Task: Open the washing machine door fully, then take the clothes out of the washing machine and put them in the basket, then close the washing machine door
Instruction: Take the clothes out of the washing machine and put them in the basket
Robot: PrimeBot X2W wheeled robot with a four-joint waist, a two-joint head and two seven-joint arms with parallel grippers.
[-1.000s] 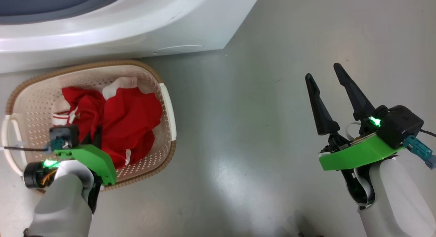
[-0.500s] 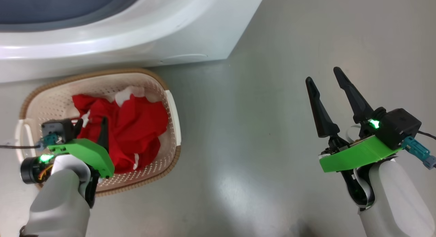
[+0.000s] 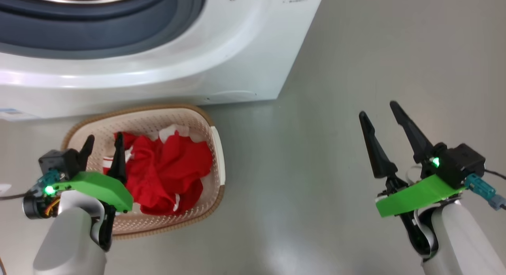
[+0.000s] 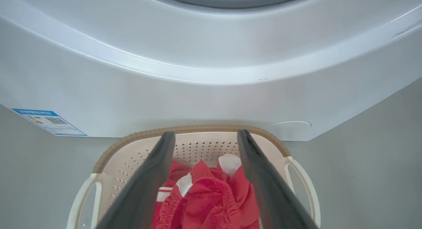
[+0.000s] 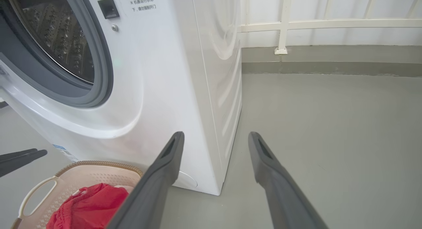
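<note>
Clothes (image 3: 166,172): red heap inside basket (image 3: 218,148), at foot of washing machine (image 3: 237,49).
Left gripper (image 3: 104,136): fingers wide, empty, above basket near its left edge.
Right gripper (image 3: 377,109): wide, empty.
Advice: lift left gripper straight clear before reaching for door.

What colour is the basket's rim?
Brown, with a woven look; the basket itself is cream. Left wrist view shows it best.
</note>
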